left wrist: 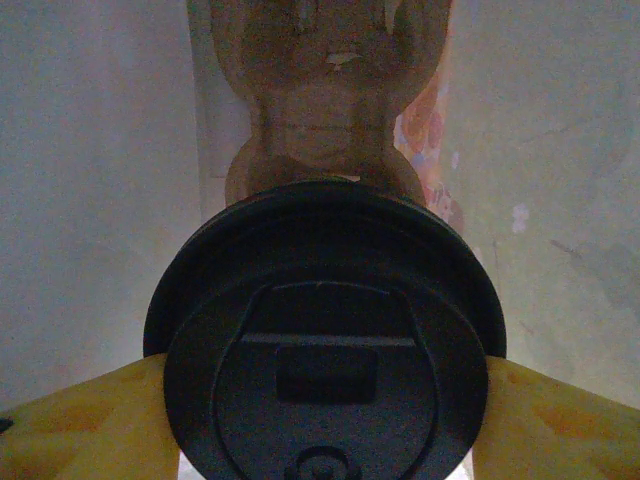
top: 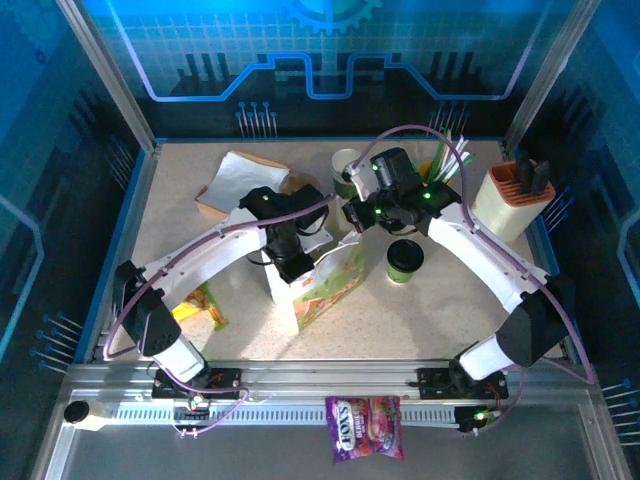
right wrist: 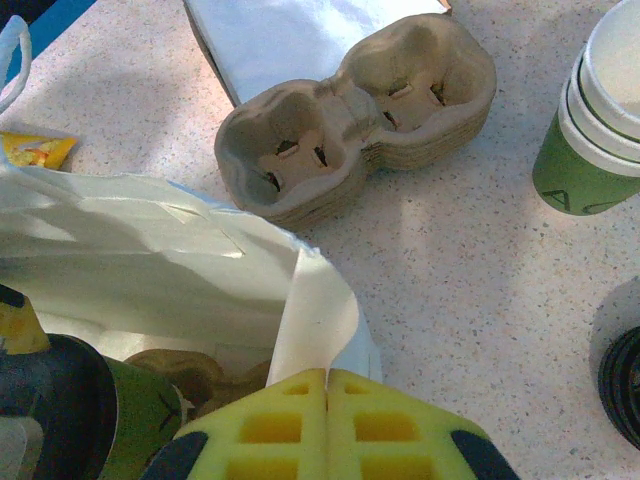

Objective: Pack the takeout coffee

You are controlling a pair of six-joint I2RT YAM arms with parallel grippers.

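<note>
Coffee sits right between the pads of my left gripper (left wrist: 325,430). The first cup (left wrist: 325,300) is seen from above as a round black lid, with a yellow finger (left wrist: 85,425) pressed against each side. My jaws stand about half open and are closed on that cup. It hangs inside the white paper bag (top: 325,290), above a brown pulp carrier (left wrist: 320,120) at the bag's bottom. Whether the cup touches the carrier I cannot tell.

My left arm (top: 200,250) arcs from its base at the near left edge in towards mid-table, wrist tipped down into the bag's mouth.

Just right of it, my right gripper (right wrist: 327,400) has its jaws fully together, pinching the bag's upright rim. From that wrist the first cup's green side shows low inside the bag.

My right arm (top: 480,255) sweeps from the near right base up and leftward to the bag's far corner.

The second cup (top: 404,260) stands upright on the table (top: 450,320) with its lid on, just right of the bag and apart from both grippers. Behind the bag lie a stack of empty carriers (right wrist: 360,115) and, to their right, a stack of lidless cups (right wrist: 600,110).
</note>
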